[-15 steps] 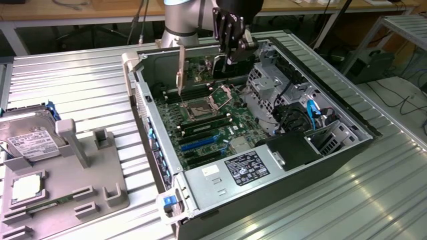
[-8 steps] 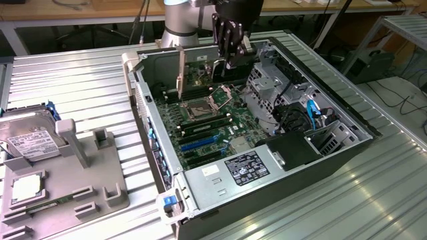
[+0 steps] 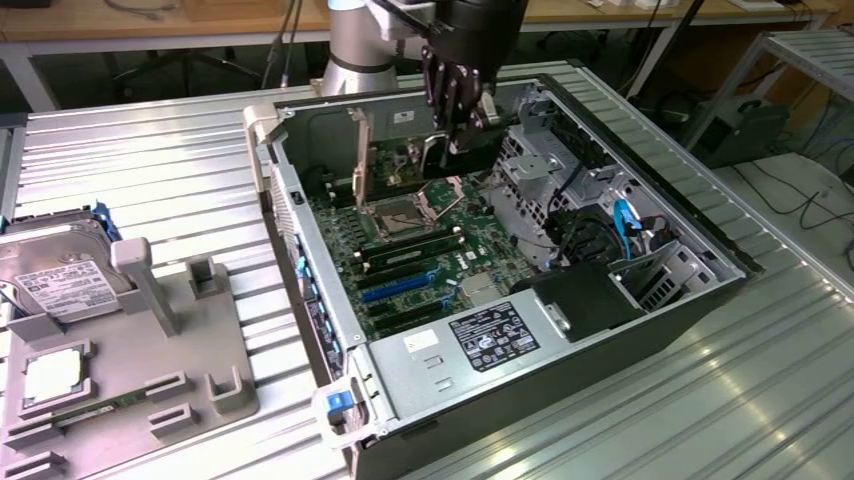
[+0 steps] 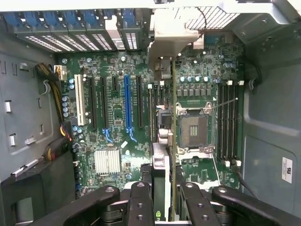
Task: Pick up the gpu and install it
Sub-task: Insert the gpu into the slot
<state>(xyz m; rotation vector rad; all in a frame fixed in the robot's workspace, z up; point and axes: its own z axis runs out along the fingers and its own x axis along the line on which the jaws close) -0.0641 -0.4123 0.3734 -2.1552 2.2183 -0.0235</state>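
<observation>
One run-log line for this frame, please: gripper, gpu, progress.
gripper: shut on gpu | gpu: held edge-on above motherboard, inside open case | blue slot: empty | hard drive: on grey stand beside case

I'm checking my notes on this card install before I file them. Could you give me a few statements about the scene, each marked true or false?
1. The pincer is shut on the gpu, which it holds edge-on over the motherboard. True.
2. The gpu sits in the blue slot. False: that slot is empty, and the card is in the pincer.
3. A cooler covers the CPU socket. False: the socket is bare.
4. A hard drive stands on the grey holder beside the computer case. True.
</observation>
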